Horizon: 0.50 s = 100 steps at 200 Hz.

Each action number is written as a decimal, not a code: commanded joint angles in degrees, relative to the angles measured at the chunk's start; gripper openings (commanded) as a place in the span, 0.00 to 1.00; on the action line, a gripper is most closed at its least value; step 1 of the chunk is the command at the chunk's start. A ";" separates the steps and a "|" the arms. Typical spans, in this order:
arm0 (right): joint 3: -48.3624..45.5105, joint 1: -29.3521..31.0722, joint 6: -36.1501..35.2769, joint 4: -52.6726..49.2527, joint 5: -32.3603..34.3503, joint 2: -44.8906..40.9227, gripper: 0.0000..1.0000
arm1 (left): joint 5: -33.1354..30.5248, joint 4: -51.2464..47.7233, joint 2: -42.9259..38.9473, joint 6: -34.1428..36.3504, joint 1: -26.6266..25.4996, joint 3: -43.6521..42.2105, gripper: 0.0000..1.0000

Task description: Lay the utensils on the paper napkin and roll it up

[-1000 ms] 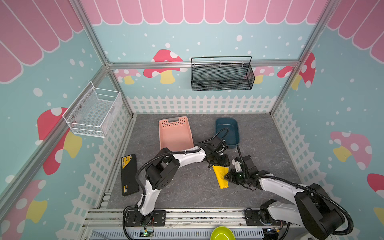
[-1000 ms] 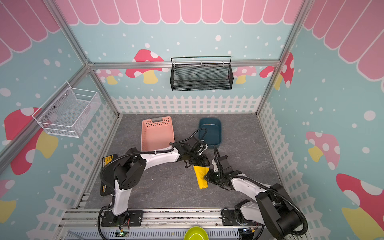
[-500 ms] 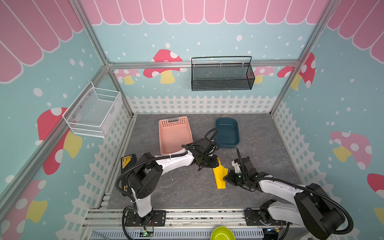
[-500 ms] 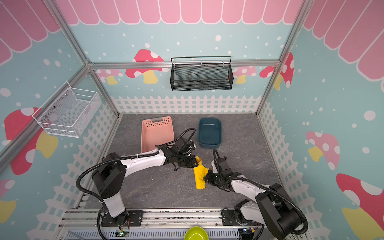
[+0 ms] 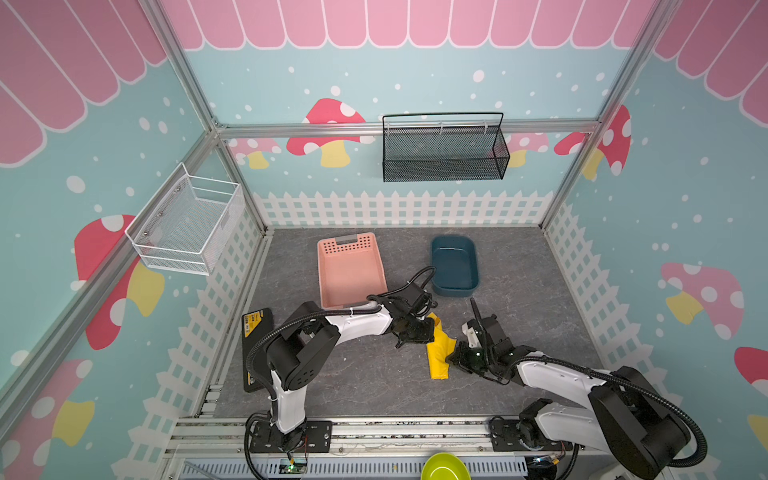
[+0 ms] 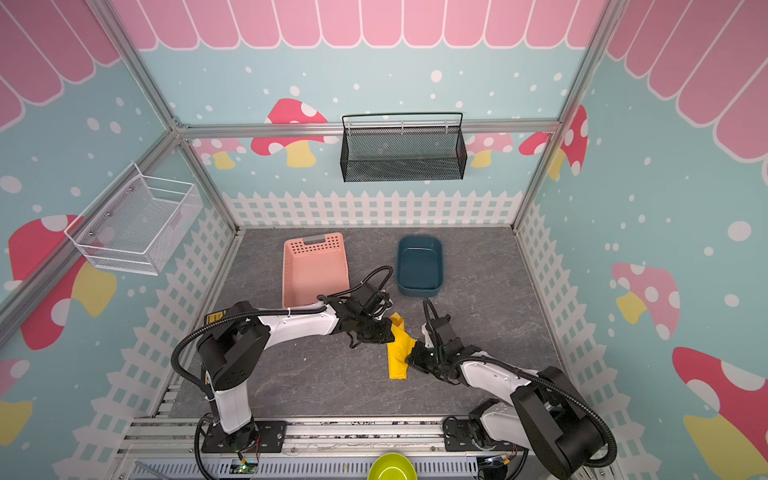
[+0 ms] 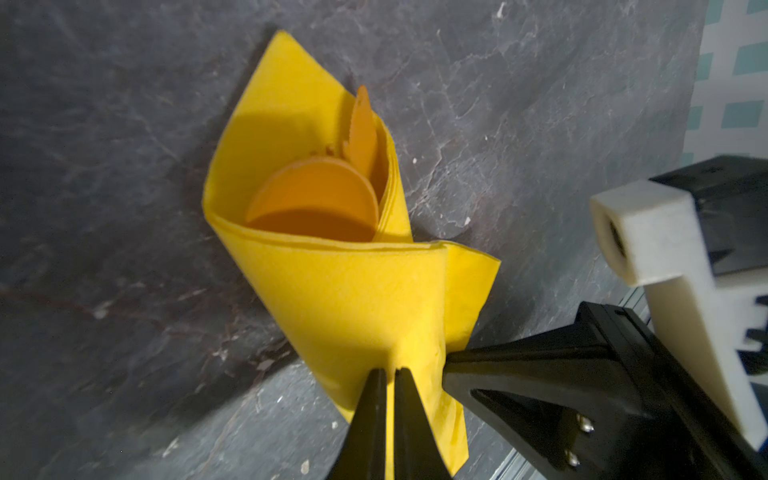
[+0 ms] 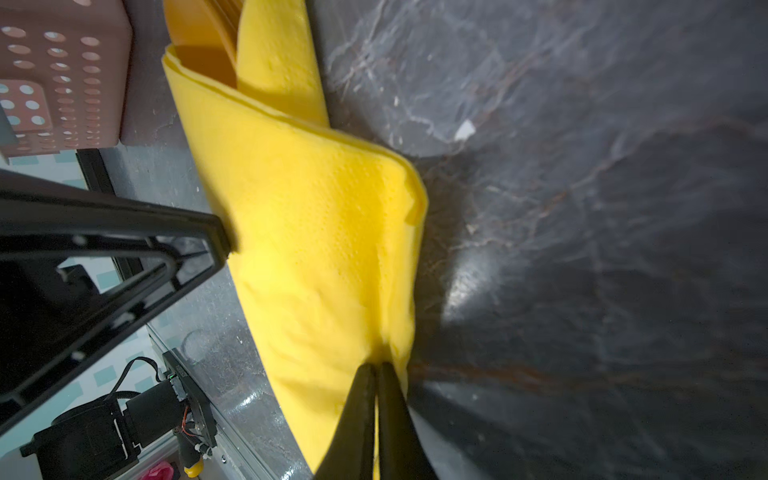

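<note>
The workspace is a booth with pale blue walls printed with mushrooms and a white picket border, over a grey stone-patterned floor (image 5: 365, 382). A black mesh basket (image 5: 442, 153) hangs on the far wall and a white wire basket (image 5: 187, 224) on the left wall. On the far half of the floor a pink slotted basket (image 5: 349, 241) sits left of a dark blue tub (image 5: 455, 291).

Nearer than both, about midway across, lies the paper napkin (image 5: 438, 353), wrapped into a loose yellow roll running far to near. It sits between the two end effectors in both top views (image 6: 398, 353).

The left gripper (image 5: 428, 334) reaches in from the left and meets the roll's left edge toward its far half. In the left wrist view its jaws (image 7: 386, 374) are pinched almost together with a fold of yellow paper caught between them.

The right gripper (image 5: 452, 358) comes from the right and meets the roll's right edge, a little nearer than the left one. In the right wrist view its tips (image 8: 376, 368) are likewise squeezed narrow on a pinch of the napkin's outer layer.

The utensils (image 7: 332, 187) are inside the roll, showing at its open far end: the round bowl of the spoon (image 7: 316, 195) and the serrated blade of the knife (image 7: 363, 133) stand out from the paper. The fork cannot be made out clearly.
</note>
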 commanded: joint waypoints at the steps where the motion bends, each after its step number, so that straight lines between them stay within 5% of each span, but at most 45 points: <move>1: -1.70 0.70 0.66 -3.90 1.36 1.32 0.08 | 0.79 1.04 2.23 -0.47 -0.35 -0.68 0.10; 100: -1.49 0.82 0.39 -3.63 1.14 1.98 0.08 | 2.94 2.00 1.97 -0.53 -0.61 -0.07 0.09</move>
